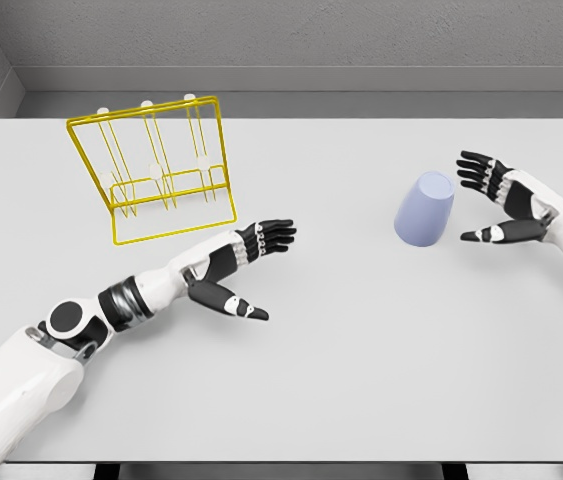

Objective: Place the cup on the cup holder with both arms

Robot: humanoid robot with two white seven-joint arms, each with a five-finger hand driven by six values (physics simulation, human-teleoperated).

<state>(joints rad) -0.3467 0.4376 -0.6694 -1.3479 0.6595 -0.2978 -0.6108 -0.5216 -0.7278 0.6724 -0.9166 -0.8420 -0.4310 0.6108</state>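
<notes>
In the head view, we saw one pale lavender plastic cup [424, 209] resting on the white tabletop [361, 370], right of centre and upside down so that its wider end faced the table. Our right hand [502, 201] sat just to the right of it, fingers spread wide and thumb held apart below them, the palm turned toward the cup but grasping nothing; a clear gap showed between fingers and cup wall. Our left hand [242, 263] lay near the middle of the table, fingers extended and relaxed, thumb pointing toward the near right, likewise empty. Just beyond it to the far left stood one yellow wire cup holder [156, 170], a box-like frame with upright pegs tipped in white; we counted six pegs, though the thin wires made that count uncertain.

We judged the grasp had not yet begun. The main risk was the cup itself: upside down and smooth, it could tip or slide left if the right fingers closed unevenly or brushed it first. A second risk lay at the holder, which looked light; the left hand so close could nudge or tip the frame, and a misaligned cup could catch on a peg.

We counted two hands, one cup, one holder, one table.
</notes>
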